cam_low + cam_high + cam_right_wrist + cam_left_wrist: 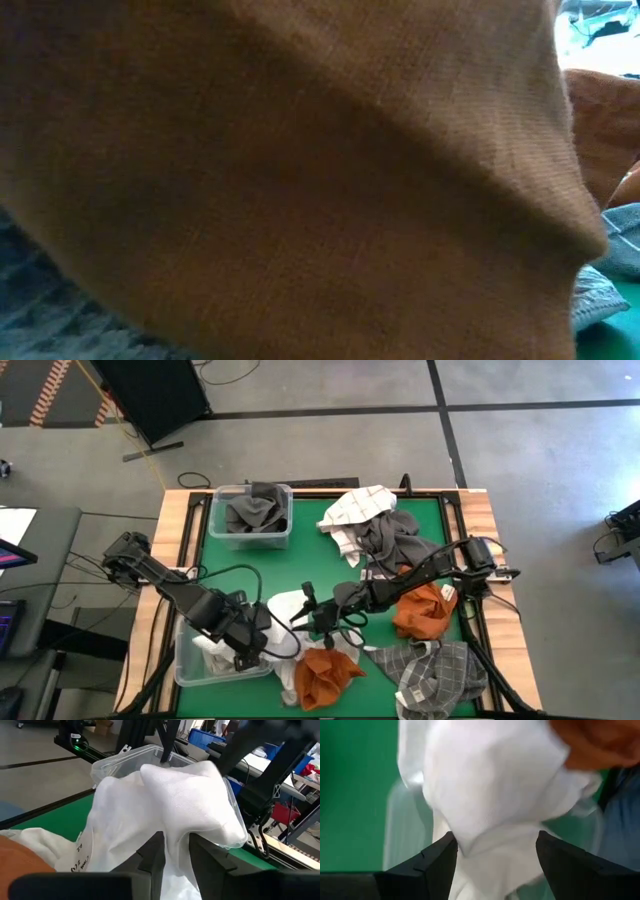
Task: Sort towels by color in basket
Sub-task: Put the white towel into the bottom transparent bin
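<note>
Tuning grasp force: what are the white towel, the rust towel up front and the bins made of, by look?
White towel: soft woven cloth, matte; fine weave shows and it drapes in folds, pinched between the right gripper fingers.
Rust towel: woven fabric, matte; diagonal thread lines visible up close.
Bins: probably thin clear plastic, slightly glossy; green mat shows through the walls.

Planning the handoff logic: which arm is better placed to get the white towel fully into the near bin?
Left. The right hand is pinching a fold of the white towel draped over the clear bin's rim. The left hand stands open over the bin, gripping nothing.
</note>
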Action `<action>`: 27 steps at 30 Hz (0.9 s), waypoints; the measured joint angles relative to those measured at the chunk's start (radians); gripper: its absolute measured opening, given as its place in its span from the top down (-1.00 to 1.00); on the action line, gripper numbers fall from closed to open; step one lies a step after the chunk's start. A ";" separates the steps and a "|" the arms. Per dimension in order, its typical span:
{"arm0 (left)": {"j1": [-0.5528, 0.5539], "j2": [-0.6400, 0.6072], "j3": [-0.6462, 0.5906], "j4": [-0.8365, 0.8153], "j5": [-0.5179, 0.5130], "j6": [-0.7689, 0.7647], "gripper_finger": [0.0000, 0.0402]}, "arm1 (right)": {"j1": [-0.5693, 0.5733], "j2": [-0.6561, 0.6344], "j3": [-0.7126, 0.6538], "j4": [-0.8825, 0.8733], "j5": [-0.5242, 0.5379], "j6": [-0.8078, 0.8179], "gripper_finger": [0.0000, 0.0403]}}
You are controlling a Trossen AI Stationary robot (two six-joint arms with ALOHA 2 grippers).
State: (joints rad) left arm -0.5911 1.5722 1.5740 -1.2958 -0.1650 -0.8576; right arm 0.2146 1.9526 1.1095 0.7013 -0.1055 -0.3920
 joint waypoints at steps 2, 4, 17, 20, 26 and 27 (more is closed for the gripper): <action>-0.009 0.000 0.029 0.005 -0.057 0.024 -0.29 | 0.000 0.000 0.000 0.000 0.000 0.000 0.43; -0.016 0.000 0.036 0.027 -0.115 0.072 -0.29 | 0.000 0.000 0.000 -0.001 0.000 0.001 0.43; 0.003 0.000 -0.119 0.279 -0.204 0.277 -0.31 | -0.001 0.000 0.000 -0.016 0.000 0.034 0.44; 0.005 0.000 -0.154 0.320 -0.205 0.288 -0.35 | -0.003 0.000 0.000 -0.016 0.000 0.045 0.44; 0.010 0.001 -0.193 0.393 -0.198 0.300 -0.44 | -0.008 -0.001 0.000 -0.010 0.000 0.052 0.44; 0.011 0.001 -0.201 0.415 -0.194 0.311 -0.45 | -0.008 -0.001 0.000 -0.007 0.000 0.052 0.44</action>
State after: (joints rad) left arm -0.5797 1.5730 1.3729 -0.8810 -0.3586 -0.5468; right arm 0.2067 1.9514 1.1099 0.6947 -0.1055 -0.3401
